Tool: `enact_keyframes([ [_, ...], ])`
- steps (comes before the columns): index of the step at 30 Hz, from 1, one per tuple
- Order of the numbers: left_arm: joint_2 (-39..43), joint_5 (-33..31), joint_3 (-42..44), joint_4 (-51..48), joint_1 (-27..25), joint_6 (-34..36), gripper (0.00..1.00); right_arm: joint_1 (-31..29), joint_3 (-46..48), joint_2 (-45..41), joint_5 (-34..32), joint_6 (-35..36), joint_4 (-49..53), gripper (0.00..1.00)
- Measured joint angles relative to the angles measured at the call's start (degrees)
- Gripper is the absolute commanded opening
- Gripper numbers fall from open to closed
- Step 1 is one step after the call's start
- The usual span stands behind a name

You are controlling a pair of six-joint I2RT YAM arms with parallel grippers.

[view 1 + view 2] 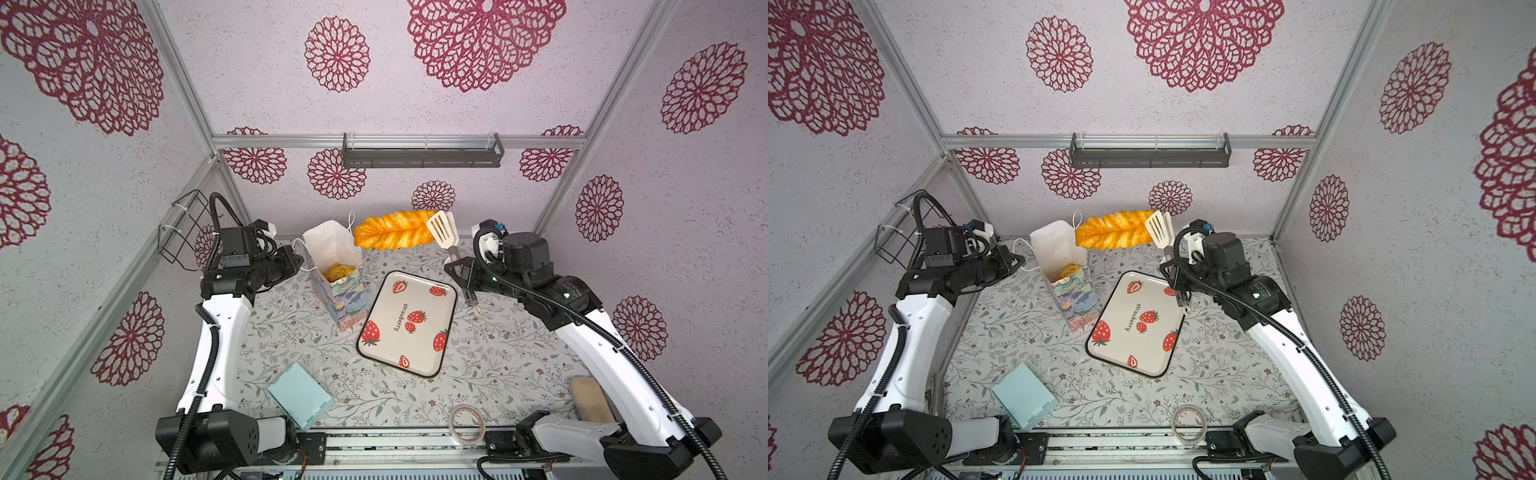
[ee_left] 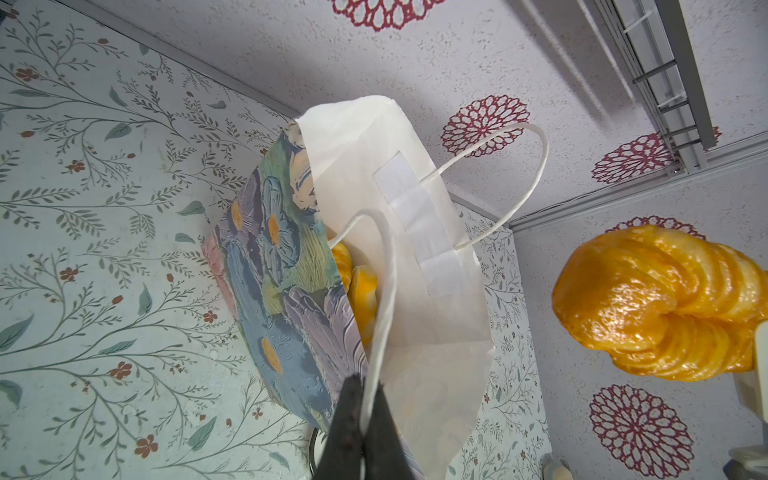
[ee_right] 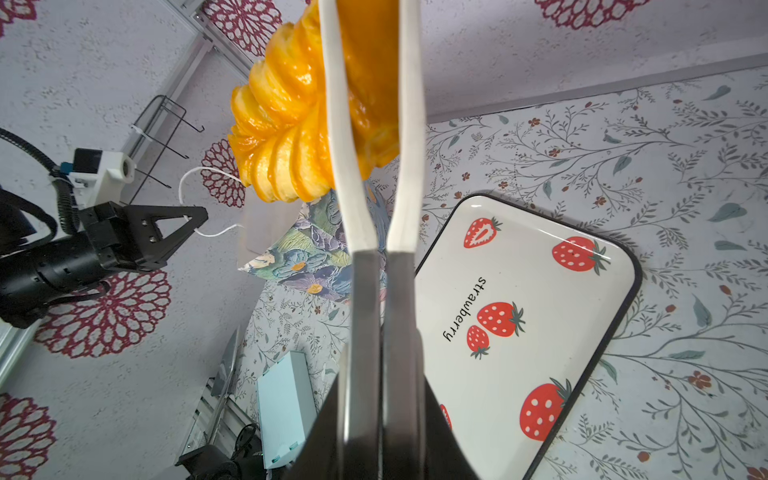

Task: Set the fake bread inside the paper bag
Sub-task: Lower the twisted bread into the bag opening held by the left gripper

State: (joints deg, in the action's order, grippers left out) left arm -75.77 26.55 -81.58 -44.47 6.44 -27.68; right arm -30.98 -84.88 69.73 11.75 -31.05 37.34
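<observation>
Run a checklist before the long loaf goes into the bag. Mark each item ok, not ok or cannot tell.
1. Tongs clamped on the long loaf, clear of the table: ok.
2. Right gripper shut on the tongs' handles: ok.
3. Left gripper shut on the cord handle: ok.
4. Paper bag mouth open: ok.
5. Loaf above the bag mouth: not ok; it hangs beside the mouth.
6. Room inside for a loaf this long: cannot tell; rolls lie at the bottom.
</observation>
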Motion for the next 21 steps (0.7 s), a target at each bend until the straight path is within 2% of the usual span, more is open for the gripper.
enact_keyframes([
  [13, 0.00, 0.00, 0.00, 0.00, 0.00, -0.11, 0.00, -10.08, -8.59, 6.54, -11.10, 2.86, 1.57, 0.06],
  [21, 0.00, -0.04, 0.00, -0.22, 0.00, -0.24, 0.00, -17.20, -16.96, 14.16, -20.11, 7.04, 5.46, 0.07],
])
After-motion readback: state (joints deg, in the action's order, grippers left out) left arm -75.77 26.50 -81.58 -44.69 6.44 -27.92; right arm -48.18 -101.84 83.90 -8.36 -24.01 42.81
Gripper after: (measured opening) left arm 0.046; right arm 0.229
